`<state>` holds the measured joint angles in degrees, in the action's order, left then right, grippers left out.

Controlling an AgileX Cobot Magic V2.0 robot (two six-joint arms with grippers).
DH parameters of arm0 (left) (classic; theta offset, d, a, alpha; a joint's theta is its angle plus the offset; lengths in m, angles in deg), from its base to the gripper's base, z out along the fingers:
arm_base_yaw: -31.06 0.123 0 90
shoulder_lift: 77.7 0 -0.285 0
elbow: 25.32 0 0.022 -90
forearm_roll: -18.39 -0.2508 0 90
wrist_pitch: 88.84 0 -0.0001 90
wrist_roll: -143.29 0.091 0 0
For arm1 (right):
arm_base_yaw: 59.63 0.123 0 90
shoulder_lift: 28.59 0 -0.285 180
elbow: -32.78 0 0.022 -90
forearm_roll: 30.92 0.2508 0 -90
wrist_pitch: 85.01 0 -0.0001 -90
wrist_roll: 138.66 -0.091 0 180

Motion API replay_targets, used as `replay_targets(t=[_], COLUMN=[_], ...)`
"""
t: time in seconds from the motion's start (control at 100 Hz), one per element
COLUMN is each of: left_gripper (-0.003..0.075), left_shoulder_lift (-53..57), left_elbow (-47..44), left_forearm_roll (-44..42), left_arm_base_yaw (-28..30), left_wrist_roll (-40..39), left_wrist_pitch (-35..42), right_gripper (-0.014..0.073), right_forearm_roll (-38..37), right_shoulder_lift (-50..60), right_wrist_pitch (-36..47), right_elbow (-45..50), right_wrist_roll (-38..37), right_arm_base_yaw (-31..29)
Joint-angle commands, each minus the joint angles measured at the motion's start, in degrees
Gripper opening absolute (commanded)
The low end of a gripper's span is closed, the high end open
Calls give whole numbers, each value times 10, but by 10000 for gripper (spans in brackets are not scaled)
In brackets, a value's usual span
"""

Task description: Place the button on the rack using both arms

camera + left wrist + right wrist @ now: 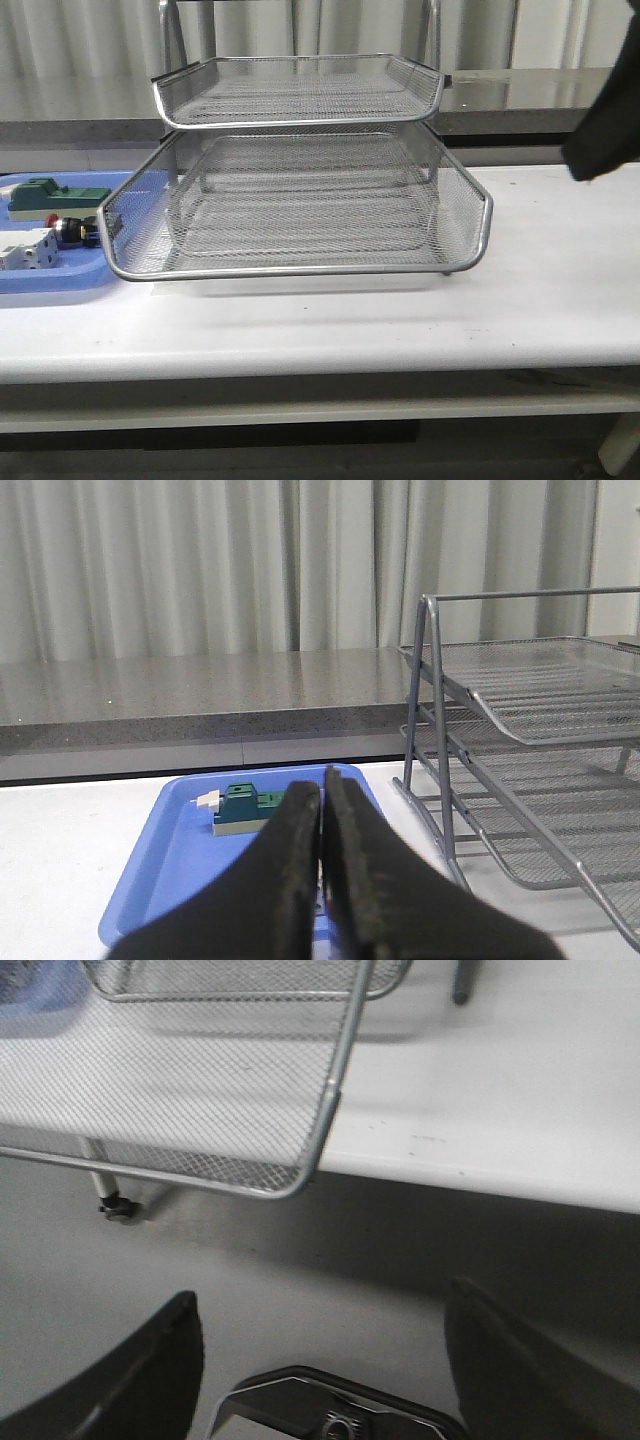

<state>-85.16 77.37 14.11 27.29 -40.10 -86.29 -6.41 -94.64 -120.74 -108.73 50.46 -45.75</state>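
Front and wrist views sharing rack [300,200]

I see button [68,230] lying on its side at left end of table, just beside rack's lower-tray left corner: red head pointing left, black body behind it, rear parts hard to make out. Rack [300,205] stands upright mid-table, silver wire mesh, stacked trays jutting toward me, both visible trays bare, frame posts rising behind.
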Motion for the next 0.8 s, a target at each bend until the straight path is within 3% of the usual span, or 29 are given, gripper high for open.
replay_targets(t=[0.0, 0.11, 0.21, 0.39, 0.58, 0.67, 0.79], left_gripper=[4, 4, 4, 4, 4, 4, 4], left_shoulder_lift=[20, 20, 20, 20, 20, 20, 20], left_elbow=[-27, -27, -27, -27, -27, -27, -27], left_forearm_roll=[4, 4, 4, 4, 4, 4, 4], left_arm_base_yaw=[2, 2, 2, 2, 2, 2, 2], left_wrist_roll=[-5, -5, -5, -5, -5, -5, -5], left_wrist_pitch=[42, 42, 42, 42, 42, 42, 42], right_gripper=[520, 520, 520, 520, 505, 413, 202], right_forearm_roll=[-99, -206, -259, -279, -294, -300, -300], right_shoulder_lift=[33, 70, 104, 168, 210, 218, 220], right_wrist_pitch=[-23, -76, -118, -178, -186, -186, -186], right_elbow=[-33, -46, -47, -47, -47, -47, -47], right_wrist_roll=[-77, -152, -188, -202, -202, -202, -202], right_arm_base_yaw=[-3, -3, -3, -3, -3, -3, -3])
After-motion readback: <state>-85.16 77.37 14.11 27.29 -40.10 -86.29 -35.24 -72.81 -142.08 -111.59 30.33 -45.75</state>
